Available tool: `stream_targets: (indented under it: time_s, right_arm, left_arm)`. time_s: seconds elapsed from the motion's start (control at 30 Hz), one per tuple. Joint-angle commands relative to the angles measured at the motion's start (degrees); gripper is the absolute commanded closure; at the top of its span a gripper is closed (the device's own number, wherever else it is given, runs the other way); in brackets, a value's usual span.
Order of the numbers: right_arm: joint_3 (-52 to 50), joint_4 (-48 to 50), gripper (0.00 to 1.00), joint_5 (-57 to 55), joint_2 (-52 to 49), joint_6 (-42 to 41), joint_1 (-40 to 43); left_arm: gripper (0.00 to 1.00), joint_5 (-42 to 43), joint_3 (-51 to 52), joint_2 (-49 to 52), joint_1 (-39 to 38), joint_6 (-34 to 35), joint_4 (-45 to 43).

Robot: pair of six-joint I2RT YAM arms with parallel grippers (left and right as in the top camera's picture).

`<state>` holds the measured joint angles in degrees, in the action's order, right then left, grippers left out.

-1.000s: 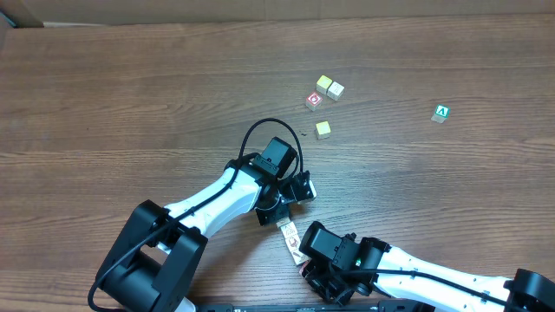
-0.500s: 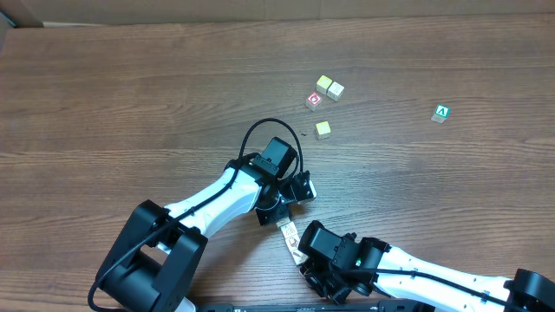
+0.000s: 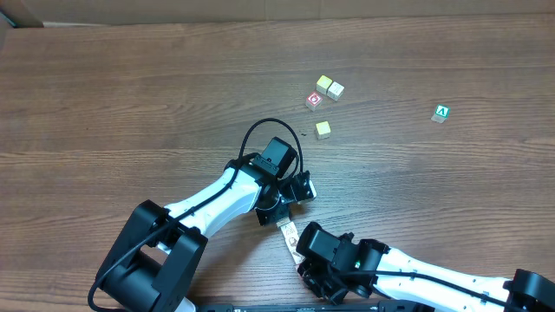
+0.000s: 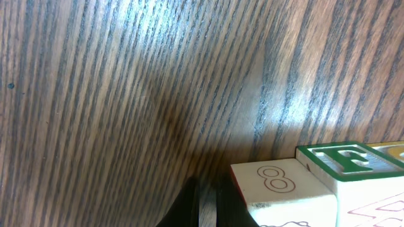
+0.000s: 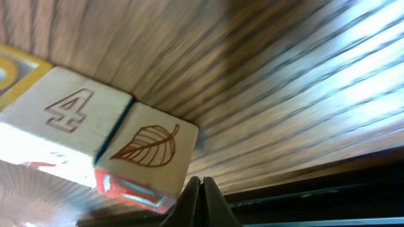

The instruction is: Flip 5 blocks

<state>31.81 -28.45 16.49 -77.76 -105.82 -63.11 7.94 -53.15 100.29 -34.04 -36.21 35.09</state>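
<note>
My left claw (image 4: 205,200) and right claw (image 5: 202,189), both pinched empty beside blocks (image 5: 148,151): closed tips may shove them, not flip.

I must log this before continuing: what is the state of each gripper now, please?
Left gripper: closed, holding nothing.
Right gripper: closed, holding nothing.

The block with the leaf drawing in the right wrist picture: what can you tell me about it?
The leaf block is a pale wooden cube, its facing side printed with a reddish-brown outlined leaf; the side below shows a red-bordered print. It lies on the wood-grain table, edge to edge with the "4" block. The shut right gripper sits close by its lower corner.
</note>
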Motion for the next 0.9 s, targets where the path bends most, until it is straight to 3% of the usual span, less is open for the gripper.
stream_targets:
  time_s: [0.0,0.87]
  right_arm:
    - [0.0,1.3,0.96,-3.0,0.0,-0.3,-0.6]
    - [0.0,3.4,0.96,-4.5,-0.1,-0.5,-1.0]
  left_arm:
    - [0.96,-9.9,3.5,5.6,0.5,-0.9,-0.9]
    - [0.96,-9.9,3.5,5.6,0.5,-1.1,-3.3]
